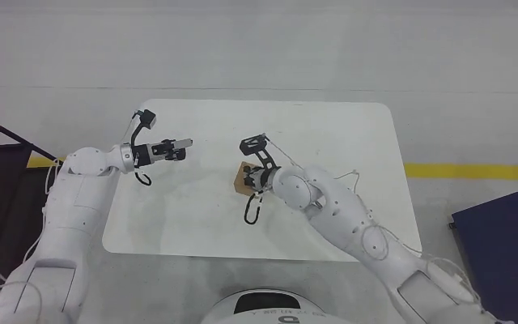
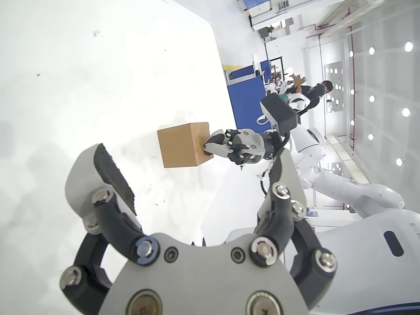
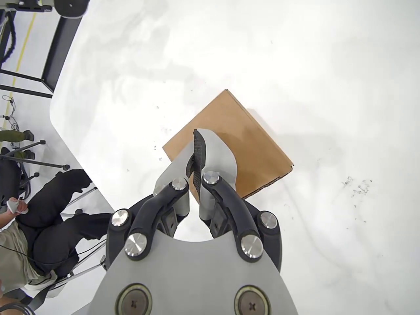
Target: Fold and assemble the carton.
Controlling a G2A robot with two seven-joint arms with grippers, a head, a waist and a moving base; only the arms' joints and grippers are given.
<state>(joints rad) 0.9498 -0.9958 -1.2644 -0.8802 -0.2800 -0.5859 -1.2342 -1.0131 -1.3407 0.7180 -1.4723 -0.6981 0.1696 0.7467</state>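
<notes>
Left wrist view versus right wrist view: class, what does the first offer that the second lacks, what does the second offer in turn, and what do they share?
Left wrist view: the left gripper, open and apart from the carton, plus a side look at the right gripper, its shut tips at the carton's top face. Right wrist view: a look along the shut fingers onto the carton, with the fluted edge of one face. Shared: the brown carton closed up into a box, the right gripper and the white table.
</notes>
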